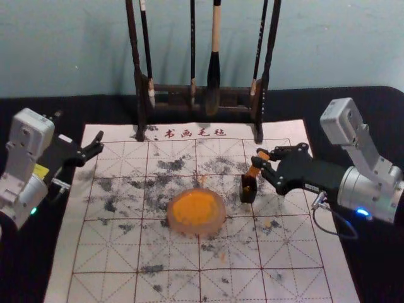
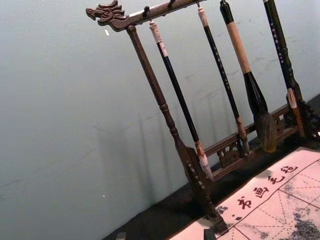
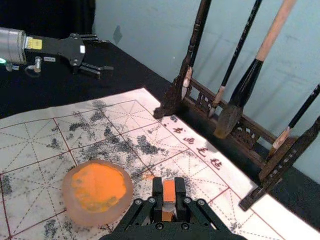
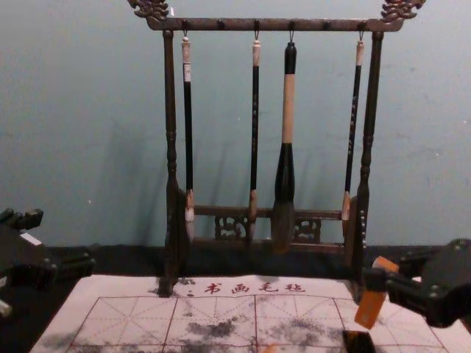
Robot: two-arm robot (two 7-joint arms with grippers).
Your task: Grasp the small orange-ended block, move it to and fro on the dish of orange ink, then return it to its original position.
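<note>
As the head view shows, a gridded mat lies on the black table before a blue wall. The dish contains orange ink; the left gripper is parked, fingers wide; the right gripper holds the block. In the chest view, the block is held near a dark box.

The ink is orange, the mat white (red-gridded, black-smudged).
</note>
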